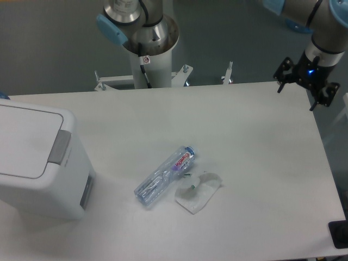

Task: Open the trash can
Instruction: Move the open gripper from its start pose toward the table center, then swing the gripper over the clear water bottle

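White table point(244, 163), grey floor point(54, 43), trash can point(38, 157) lid closed

arm point(304, 13): silver w/ lt-blue caps | gripper point(307, 87): black, blue LED

place: looks like a robotics lab, not a home or kitchen
arm: industrial robot arm point(321, 22) with grey tubes and light blue joint caps, mounted on a white pedestal point(149, 60) bolted to metal feet
table: plain white table point(244, 163), nothing homey about it
floor: bare grey floor point(54, 49) behind
props: trash can point(38, 157), plastic bottle point(166, 175) and a crumpled clear wrapper point(197, 192) laid out like test objects
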